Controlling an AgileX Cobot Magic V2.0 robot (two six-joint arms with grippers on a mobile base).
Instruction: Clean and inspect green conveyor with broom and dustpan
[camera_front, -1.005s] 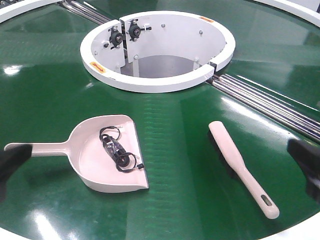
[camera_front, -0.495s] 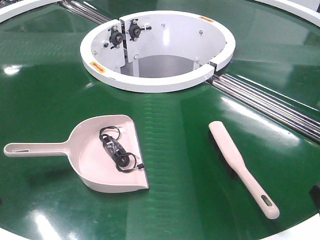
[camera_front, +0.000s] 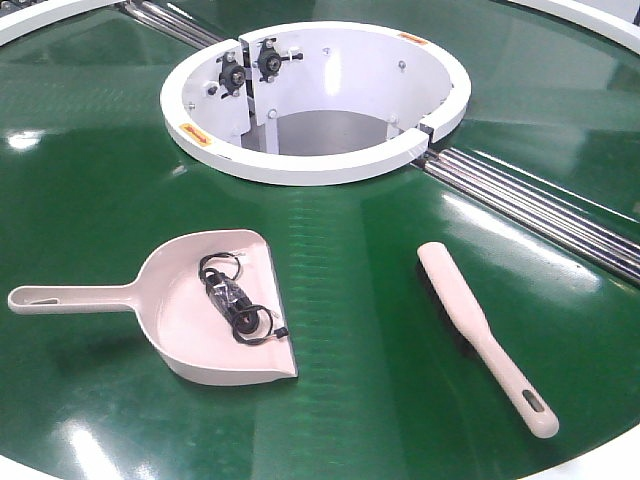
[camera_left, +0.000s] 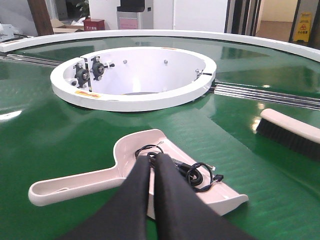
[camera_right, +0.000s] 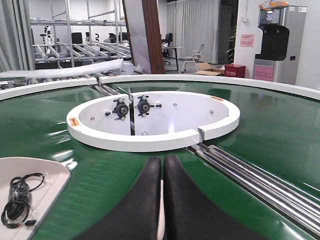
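Observation:
The green conveyor (camera_front: 360, 260) fills the front view. On it lies the pale pink dustpan (camera_front: 180, 335), handle pointing left, with a coiled black cable (camera_front: 235, 300) inside. The pink broom (camera_front: 470, 320) lies to its right, bristles down, handle toward the near edge. Neither gripper shows in the front view. In the left wrist view my left gripper (camera_left: 151, 157) is shut and empty, held above the dustpan (camera_left: 75, 182) and cable (camera_left: 197, 175). My right gripper (camera_right: 162, 159) is shut too, over the belt, and a pale sliver of the broom shows below its fingers.
The white ring hub (camera_front: 300, 165) opens in the belt beyond both tools. Chrome rails (camera_front: 540, 210) run from it toward the right edge. The conveyor's near rim curves just below the broom's handle end. Shelving and office furniture stand far behind.
The dark gripper shapes at the left and right edges of the front view have drawn back out of the frame. Dustpan, cable and broom have not moved.

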